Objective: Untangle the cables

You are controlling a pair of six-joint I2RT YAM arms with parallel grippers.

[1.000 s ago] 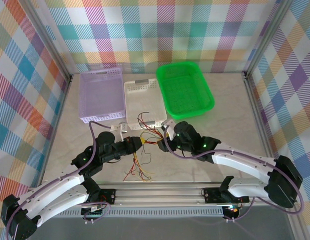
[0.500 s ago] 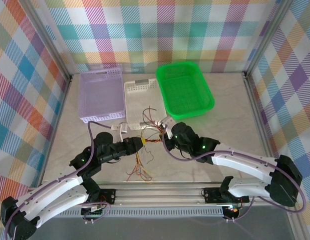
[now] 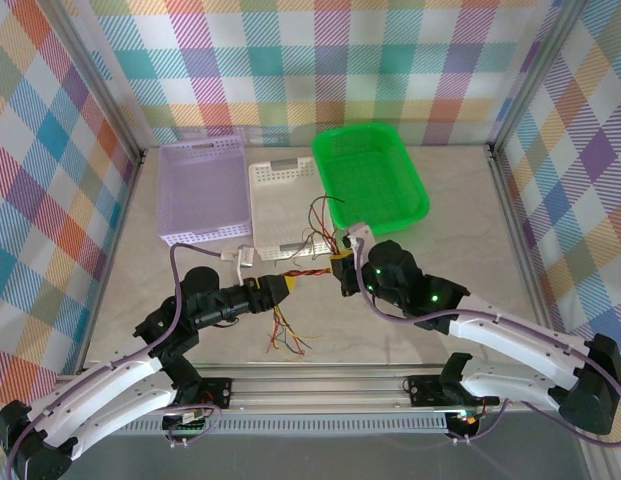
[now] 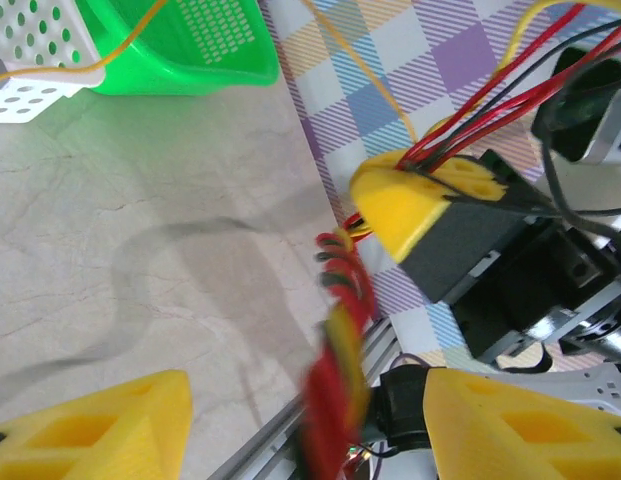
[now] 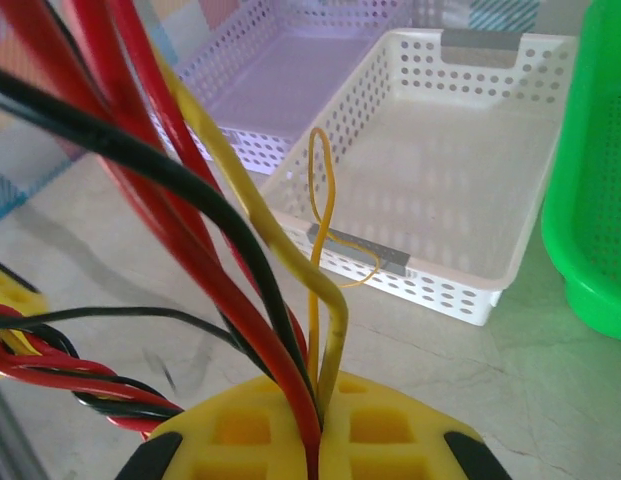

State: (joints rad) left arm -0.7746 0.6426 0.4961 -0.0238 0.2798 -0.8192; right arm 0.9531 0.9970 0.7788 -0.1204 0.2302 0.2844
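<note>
Right gripper [image 3: 339,265] clamps the cables [image 3: 308,274]; left gripper [image 3: 288,285] gapes wide. We risk the twist between its jaws snagging.

Lilac basket [image 3: 202,192], white basket [image 3: 280,173], green basket [image 3: 355,130] in a row L-to-R at table's [image 3: 460,255] rear — plaid walls [image 3: 310,60] behind.

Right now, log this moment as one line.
task: untangle cables | left jaws: open around cables | right jaws: shut on cables | cables: twisted strand spans both jaws
</note>
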